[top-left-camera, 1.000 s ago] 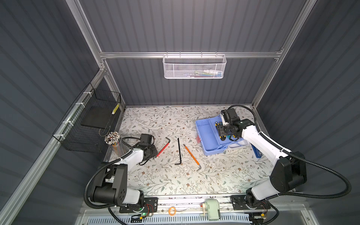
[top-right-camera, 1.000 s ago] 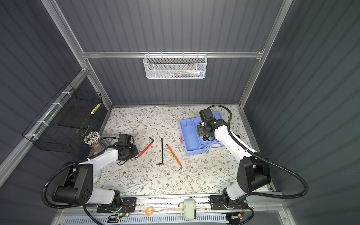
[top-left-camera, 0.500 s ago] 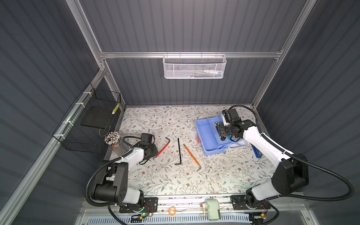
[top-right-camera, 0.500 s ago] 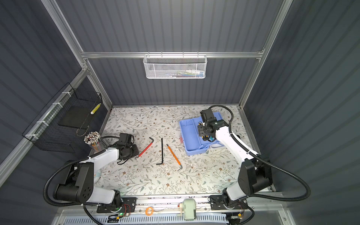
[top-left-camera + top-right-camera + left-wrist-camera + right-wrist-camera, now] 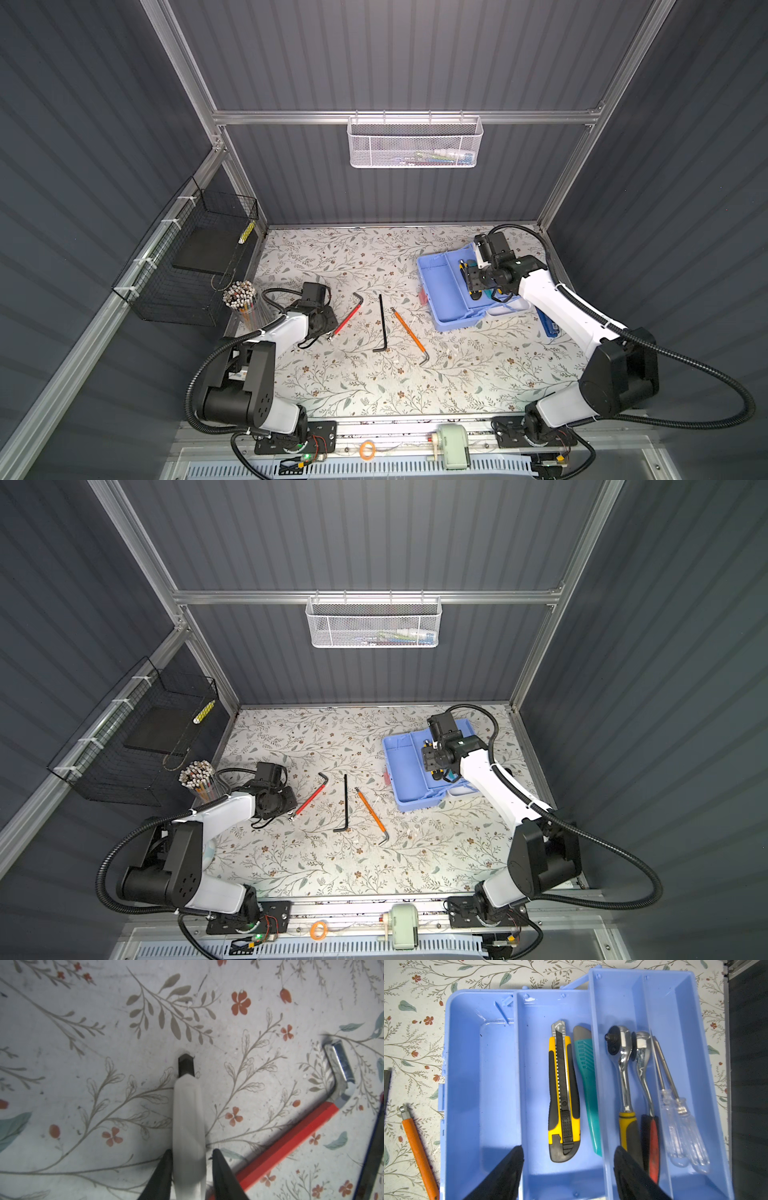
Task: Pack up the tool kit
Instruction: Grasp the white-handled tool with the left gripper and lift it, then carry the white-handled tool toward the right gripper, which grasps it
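Right claw [image 5: 569,1148] barely shifted, utility knives [image 5: 563,1093], ratchets [image 5: 625,1072] in blue trays [image 5: 535,1007]

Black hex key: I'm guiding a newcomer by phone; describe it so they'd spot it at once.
On the floral table, left of the open light blue tool box, three hex keys lie side by side. The black hex key is the middle one. The red hex key and orange hex key flank it; it alone is all black.

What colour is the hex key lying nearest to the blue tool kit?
The hex key is orange, clearest in a top view.
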